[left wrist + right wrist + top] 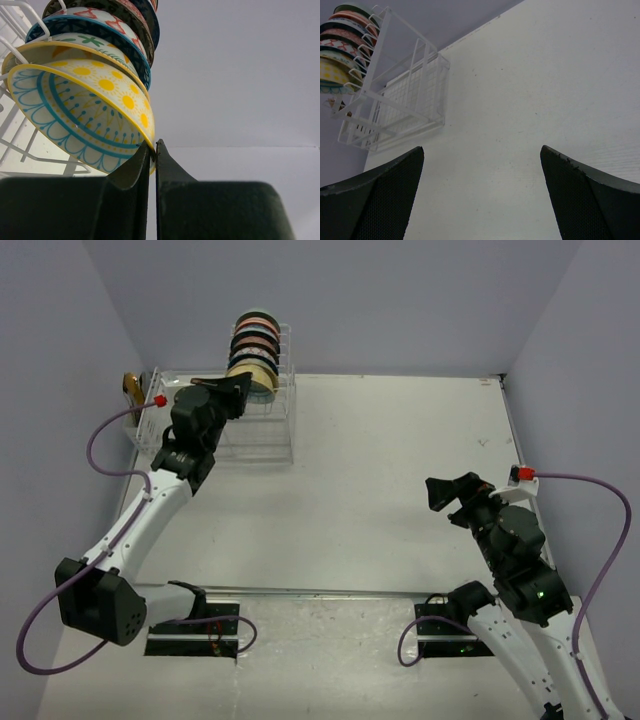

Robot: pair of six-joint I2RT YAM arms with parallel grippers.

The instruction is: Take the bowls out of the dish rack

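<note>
at the wire dish rack [258, 440], left jaws pinch a glossy yellow bowl [85, 110]; right jaws gape.

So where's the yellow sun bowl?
In the left wrist view, the yellow bowl sits lowest in the dish rack, its rim pinched by the left gripper.

The left end effector [243, 389] seemingly touches the frontmost bowl [258, 373] in the dish rack [262, 436].
</note>
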